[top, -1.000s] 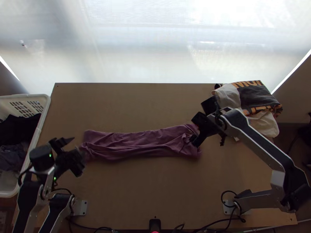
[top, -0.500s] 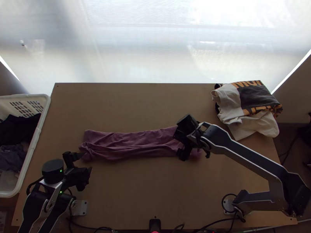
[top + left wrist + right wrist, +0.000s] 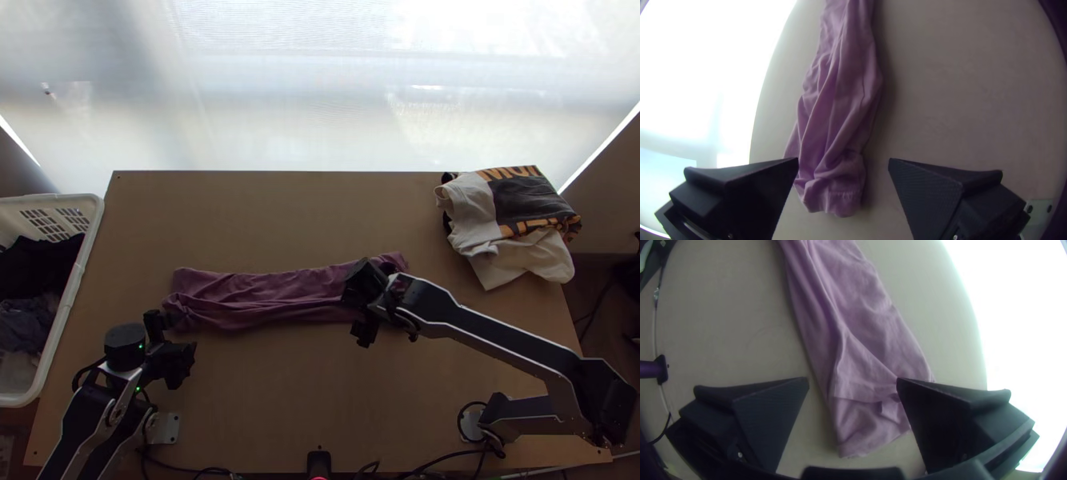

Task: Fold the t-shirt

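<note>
A purple t-shirt (image 3: pixel 264 296) lies on the table as a long narrow strip, folded lengthwise with creases along it. Just off the strip's left end, nearer the table's front, is my left gripper (image 3: pixel 178 340). My right gripper (image 3: pixel 358 308) hangs over the right part of the cloth and covers some of it. In the left wrist view the left gripper (image 3: pixel 843 162) is open, with the cloth end (image 3: pixel 835 191) visible between its fingers. The right wrist view has the right gripper (image 3: pixel 852 382) open above the other end of the shirt (image 3: pixel 867 418), its fingers wide apart.
A white and dark cloth pile (image 3: pixel 512 212) with orange print lies at the table's back right corner. The white basket (image 3: pixel 76 280) with dark clothes stands at the left edge. A small black stand (image 3: pixel 318 462) is at the front edge.
The right gripper has moved left and toward the front, from the shirt's right end to farther along it. The left gripper has shifted slightly right and toward the front. The shirt looks unmoved.
</note>
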